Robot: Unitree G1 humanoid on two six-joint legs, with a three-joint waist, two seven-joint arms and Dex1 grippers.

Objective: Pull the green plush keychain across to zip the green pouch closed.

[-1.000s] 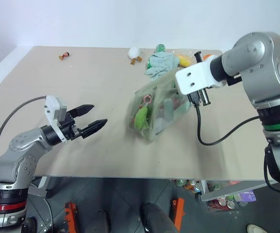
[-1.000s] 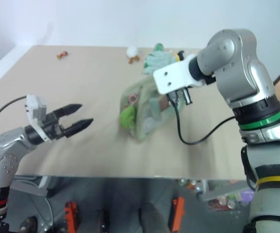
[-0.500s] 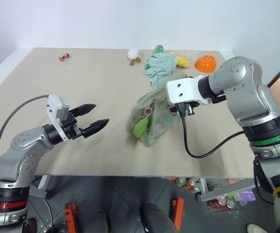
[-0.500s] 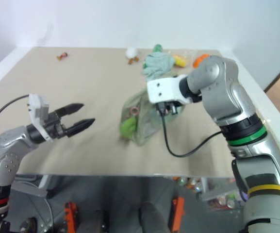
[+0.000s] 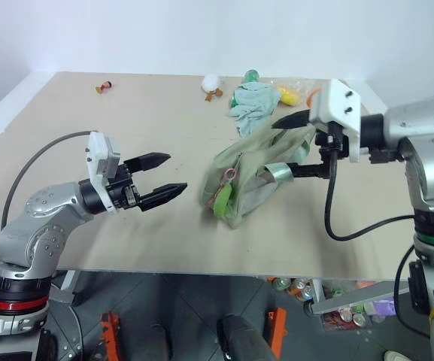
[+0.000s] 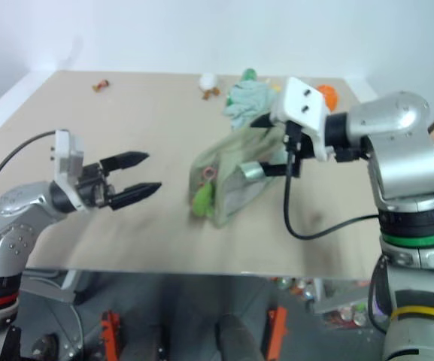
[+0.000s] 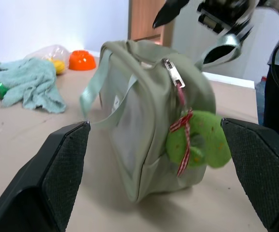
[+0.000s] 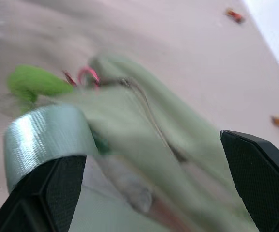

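Observation:
The green pouch [image 5: 248, 171] lies on the tan table [image 5: 126, 128], right of centre, its zipper running along the top. At its near left end the green plush keychain [image 5: 220, 200] hangs from the zipper pull [image 7: 172, 73] with a reddish charm. My left gripper [image 5: 175, 171] hovers open to the left of the pouch, pointing at the keychain [image 7: 199, 145], a short gap away. Over the pouch's far right end my right gripper [image 5: 283, 147] stands open, one finger above and one, against the pouch's silvery strap, beside the fabric.
A pale mint cloth [image 5: 250, 101] lies behind the pouch, with a green bottle top [image 5: 250, 75], a yellow item [image 5: 286, 95] and an orange bowl [image 6: 326, 93] near the far edge. A white ball toy [image 5: 211, 83] and a small reddish toy [image 5: 104, 88] sit further left.
My right gripper has opened, letting go of the pouch's right end, and has turned and drawn back to the right. The left gripper has crept right, towards the keychain.

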